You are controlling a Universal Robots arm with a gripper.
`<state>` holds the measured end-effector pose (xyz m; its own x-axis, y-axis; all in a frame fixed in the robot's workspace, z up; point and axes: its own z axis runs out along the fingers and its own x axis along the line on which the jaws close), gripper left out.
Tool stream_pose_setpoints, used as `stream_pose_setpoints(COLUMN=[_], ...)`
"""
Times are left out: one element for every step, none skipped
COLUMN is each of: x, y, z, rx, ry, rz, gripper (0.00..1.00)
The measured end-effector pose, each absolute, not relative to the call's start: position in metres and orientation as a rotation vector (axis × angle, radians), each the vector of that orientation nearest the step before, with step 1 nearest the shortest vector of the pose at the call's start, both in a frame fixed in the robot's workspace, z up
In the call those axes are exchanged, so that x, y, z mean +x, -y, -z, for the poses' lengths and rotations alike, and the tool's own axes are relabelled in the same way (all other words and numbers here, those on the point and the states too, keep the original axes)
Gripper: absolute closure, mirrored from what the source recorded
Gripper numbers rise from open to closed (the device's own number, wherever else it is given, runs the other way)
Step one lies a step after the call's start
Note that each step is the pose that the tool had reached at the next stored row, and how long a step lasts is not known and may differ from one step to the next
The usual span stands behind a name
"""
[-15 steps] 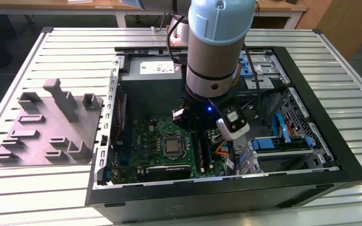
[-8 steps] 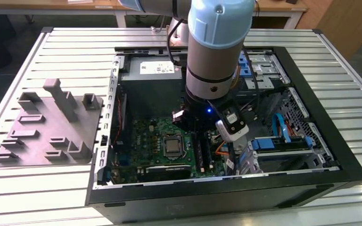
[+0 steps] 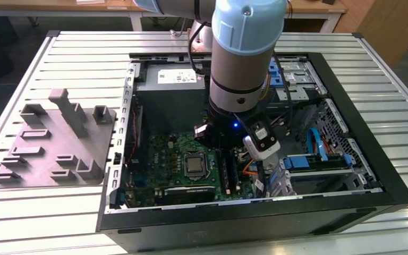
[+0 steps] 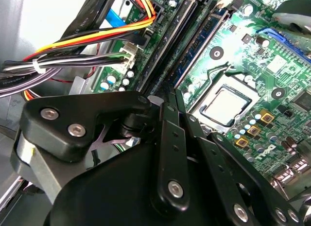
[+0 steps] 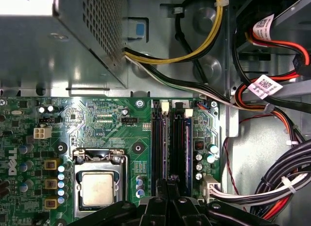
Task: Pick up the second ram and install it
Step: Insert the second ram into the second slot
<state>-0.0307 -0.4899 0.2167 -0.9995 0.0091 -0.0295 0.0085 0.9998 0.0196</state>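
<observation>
Your gripper (image 3: 227, 154) is down inside the open computer case (image 3: 346, 210), right over the black memory slots (image 5: 170, 143) on the green motherboard (image 5: 97, 119). In both wrist views its black fingers (image 5: 167, 206) are drawn close together, leaving only a narrow gap directly above the slots. Whether anything is pinched between them you cannot tell. In the second wrist view a bluish-green stick, the second ram (image 4: 201, 39), lies along one slot beside the processor socket (image 4: 226, 104); whether it is fully seated cannot be told. In the first wrist view a blue-edged strip sits in the slot nearer the case wall, on the side away from the socket.

The slots run alongside the socket, towards the motherboard's edge where bundled cables (image 5: 272, 177) (yellow, red, black) pass. In the exterior view the case lies on a slatted metal table (image 3: 69, 212), with a grey holder block (image 3: 51, 141) near the table's edge on the exterior view's left.
</observation>
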Motion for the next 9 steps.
stream_pose_setpoints(x=[-0.0307,-0.0307,-0.0307,-0.0307,-0.0307,-0.0307,-0.0307,-0.0307,-0.0307], y=[0.4899,0.4899,0.4899,0.4899,0.4899,0.4898,0.4898,0.4899,0.4899], z=[-0.2167,-0.2167,-0.2167,-0.2167,-0.2165,-0.2157,-0.2151,-0.215,-0.2148], rx=[0.014,0.014,0.014,0.014,0.014,0.014,0.014,0.014,0.014], ry=[-3.112,-3.112,-3.112,-3.112,-3.112,-3.112,-3.112,-3.112,-3.112], rz=[-0.03,-0.03,-0.03,-0.03,-0.03,-0.031,-0.031,-0.03,-0.03], gripper=[0.89,0.89,0.89,0.89,0.89,0.89,0.89,0.89,0.89])
